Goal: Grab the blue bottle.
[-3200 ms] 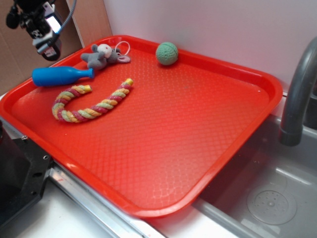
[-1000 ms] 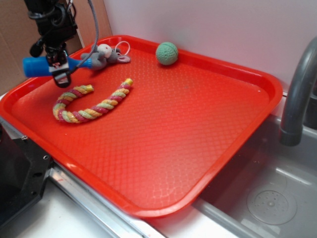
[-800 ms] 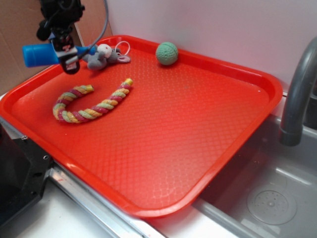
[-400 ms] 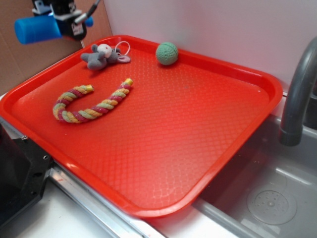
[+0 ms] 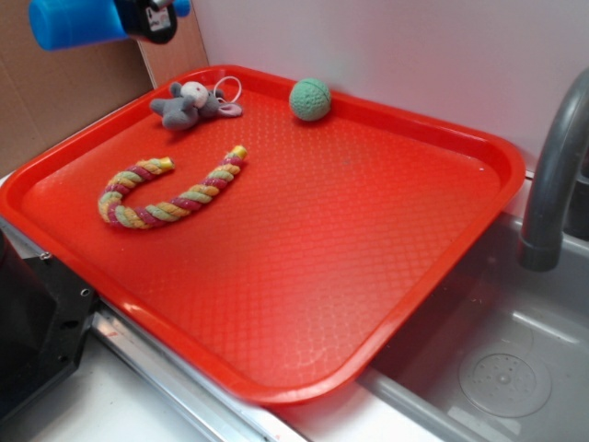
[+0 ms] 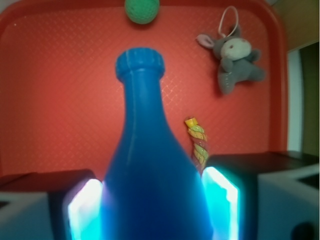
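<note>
Blue bottle (image 6: 145, 170) smooth, narrow-necked, lying level, clamped between fingers (image 6: 222, 200), above tray.

Open tray (image 5: 386, 304) centre/right (toys left: rope (image 5: 170, 189), plush (image 5: 189, 103); at back edge: ball (image 5: 310, 98)).

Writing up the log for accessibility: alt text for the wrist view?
A blue bottle fills the centre, clamped in the end effector above a red tray. Beyond lie a green ball, a grey plush toy and a rope end.
</note>
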Action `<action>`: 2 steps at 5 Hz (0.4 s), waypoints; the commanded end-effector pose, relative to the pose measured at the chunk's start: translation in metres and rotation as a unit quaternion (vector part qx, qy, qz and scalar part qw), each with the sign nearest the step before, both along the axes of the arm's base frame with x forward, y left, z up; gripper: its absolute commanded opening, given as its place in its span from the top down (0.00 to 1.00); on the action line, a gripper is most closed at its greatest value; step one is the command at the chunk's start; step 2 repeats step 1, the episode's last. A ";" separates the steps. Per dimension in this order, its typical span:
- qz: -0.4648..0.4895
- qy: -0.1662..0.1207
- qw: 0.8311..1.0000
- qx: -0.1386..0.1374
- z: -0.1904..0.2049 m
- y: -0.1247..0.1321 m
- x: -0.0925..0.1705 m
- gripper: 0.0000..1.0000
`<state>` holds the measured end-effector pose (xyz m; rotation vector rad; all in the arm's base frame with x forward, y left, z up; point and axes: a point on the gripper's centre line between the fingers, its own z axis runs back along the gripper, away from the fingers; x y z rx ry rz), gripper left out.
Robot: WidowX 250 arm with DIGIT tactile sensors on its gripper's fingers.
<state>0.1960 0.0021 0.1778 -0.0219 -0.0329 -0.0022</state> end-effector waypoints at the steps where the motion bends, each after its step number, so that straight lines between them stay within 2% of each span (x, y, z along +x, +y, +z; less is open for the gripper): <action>1: -0.046 -0.051 0.998 0.014 0.012 -0.023 0.012 1.00; 2: -0.046 -0.051 0.998 0.014 0.012 -0.023 0.012 1.00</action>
